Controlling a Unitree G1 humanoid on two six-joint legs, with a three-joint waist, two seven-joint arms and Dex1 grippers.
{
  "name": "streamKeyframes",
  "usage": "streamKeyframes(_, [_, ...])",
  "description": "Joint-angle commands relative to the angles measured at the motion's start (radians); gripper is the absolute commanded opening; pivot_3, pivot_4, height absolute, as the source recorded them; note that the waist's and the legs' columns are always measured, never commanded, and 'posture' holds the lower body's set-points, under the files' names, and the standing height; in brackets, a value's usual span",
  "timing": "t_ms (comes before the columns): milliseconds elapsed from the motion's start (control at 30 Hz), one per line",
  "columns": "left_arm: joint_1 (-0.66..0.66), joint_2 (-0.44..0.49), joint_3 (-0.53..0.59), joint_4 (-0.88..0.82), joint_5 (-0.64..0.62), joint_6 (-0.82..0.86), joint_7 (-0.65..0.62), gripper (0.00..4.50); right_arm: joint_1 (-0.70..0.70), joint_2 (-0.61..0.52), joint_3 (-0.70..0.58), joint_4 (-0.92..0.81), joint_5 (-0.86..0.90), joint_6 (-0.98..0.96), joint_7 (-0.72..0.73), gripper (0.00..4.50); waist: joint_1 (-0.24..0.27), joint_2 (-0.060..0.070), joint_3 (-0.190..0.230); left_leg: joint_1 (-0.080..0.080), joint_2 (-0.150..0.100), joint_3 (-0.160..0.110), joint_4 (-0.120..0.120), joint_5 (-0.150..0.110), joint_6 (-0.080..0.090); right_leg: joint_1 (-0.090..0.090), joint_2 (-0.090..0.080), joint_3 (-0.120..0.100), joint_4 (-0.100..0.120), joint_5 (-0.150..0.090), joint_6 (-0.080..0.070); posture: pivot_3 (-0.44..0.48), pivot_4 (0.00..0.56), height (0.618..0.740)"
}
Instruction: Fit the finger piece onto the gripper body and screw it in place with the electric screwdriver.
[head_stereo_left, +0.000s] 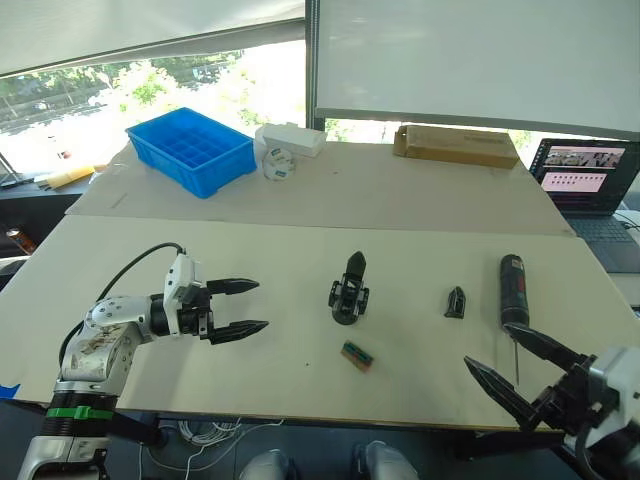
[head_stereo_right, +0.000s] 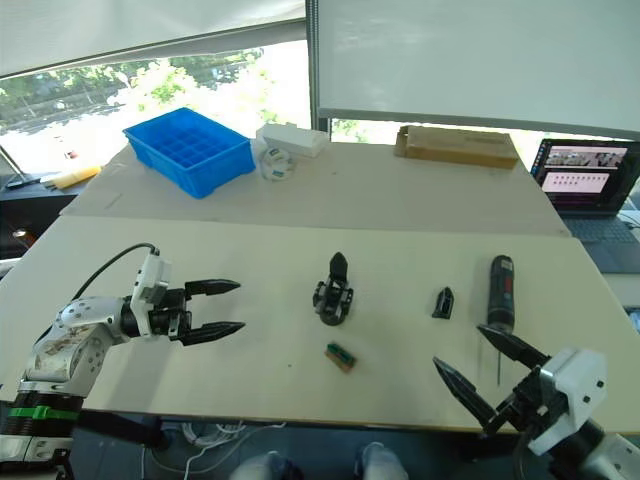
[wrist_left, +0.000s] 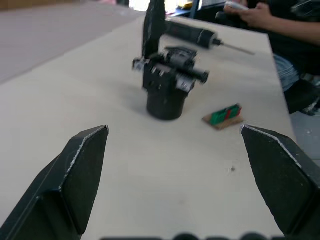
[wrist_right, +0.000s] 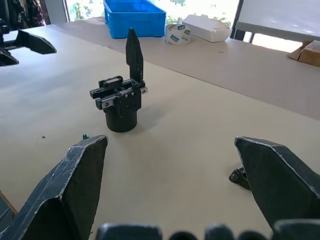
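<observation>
So here's your layout: the gripper body (head_stereo_left: 349, 297) is standing upright on its round base about mid-table (head_stereo_left: 300, 260), its one pointed finger sticking straight up. A bit nearer to you and slightly right of it lies the small green-and-brown block (head_stereo_left: 357, 355), flat on the surface and not touching anything.

The finger piece (head_stereo_left: 455, 302) sits on its own to the right of the gripper body, well apart from it. Just right of that you've got the electric screwdriver (head_stereo_left: 512, 290) lying flat, rounded end pointing far, thin metal bit pointing toward the near edge.

Your left gripper (head_stereo_left: 243, 306) is over the left part of the table, fingers spread wide with nothing between them, aimed right toward the gripper body but still well short of it. Your right gripper (head_stereo_left: 505, 360) is down at the near right corner, also spread wide and empty, one fingertip close to the screwdriver's bit; you can't tell if it actually touches.

Far side of the table: a blue bin (head_stereo_left: 191, 150) on the left, a white box (head_stereo_left: 290, 139) with a roll of tape (head_stereo_left: 275, 164) beside it, a cardboard box (head_stereo_left: 456, 146) further right, and a laptop (head_stereo_left: 585, 180) at the far right edge.
</observation>
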Motion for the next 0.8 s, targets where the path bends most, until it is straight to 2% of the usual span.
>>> streamKeyframes(33, [-0.021,0.018,0.026,-0.072,-0.045,0.010,-0.011,4.48,-0.096,-0.100,-0.012,-0.011,0.036,0.280,-0.189,4.50,-0.004,0.000,0.000,0.000,0.000,0.000,0.000,0.000,0.000,0.000,0.000,0.001,0.000,0.000,0.000,0.000,0.150,0.740])
streamKeyframes(200, [-0.050,0.001,0.000,-0.145,-0.096,0.082,0.004,4.48,-0.422,-0.185,0.045,0.071,0.250,0.695,-0.414,4.50,-0.009,0.000,0.000,0.001,0.000,0.000,-0.001,0.001,-0.003,-0.001,0.003,0.002,0.000,0.004,-0.007,0.000,0.150,0.740])
streamKeyframes(367, [-0.055,-0.016,-0.010,-0.186,-0.140,0.146,0.029,4.48,-0.677,-0.187,0.195,0.185,0.199,0.916,-0.531,4.50,-0.004,0.000,0.000,0.001,-0.001,0.000,-0.004,0.002,-0.003,-0.001,0.005,0.002,0.000,0.007,-0.003,0.000,0.150,0.740])
streamKeyframes(467, [-0.053,-0.024,-0.015,-0.205,-0.142,0.156,0.047,4.48,-0.812,-0.092,0.231,0.312,0.140,0.976,-0.624,4.50,-0.003,0.000,0.000,0.000,-0.001,0.000,-0.004,0.002,-0.003,-0.001,0.006,0.000,-0.002,0.007,-0.002,0.000,0.150,0.740])
streamKeyframes(633, [-0.051,-0.049,-0.018,-0.213,-0.115,0.124,0.092,4.48,-0.938,-0.009,0.293,0.431,0.008,0.994,-0.693,4.50,-0.005,0.000,0.000,-0.001,-0.003,0.002,-0.004,0.002,-0.004,-0.001,0.005,0.000,-0.002,0.007,0.000,0.000,0.150,0.740])
streamKeyframes(800, [-0.019,-0.041,-0.010,-0.254,-0.126,0.132,0.111,4.48,-0.975,0.051,0.307,0.464,-0.037,1.093,-0.696,4.50,-0.014,0.000,0.000,0.000,-0.003,0.003,-0.006,0.003,-0.005,-0.002,0.006,-0.001,-0.002,0.006,0.001,0.000,0.150,0.740])
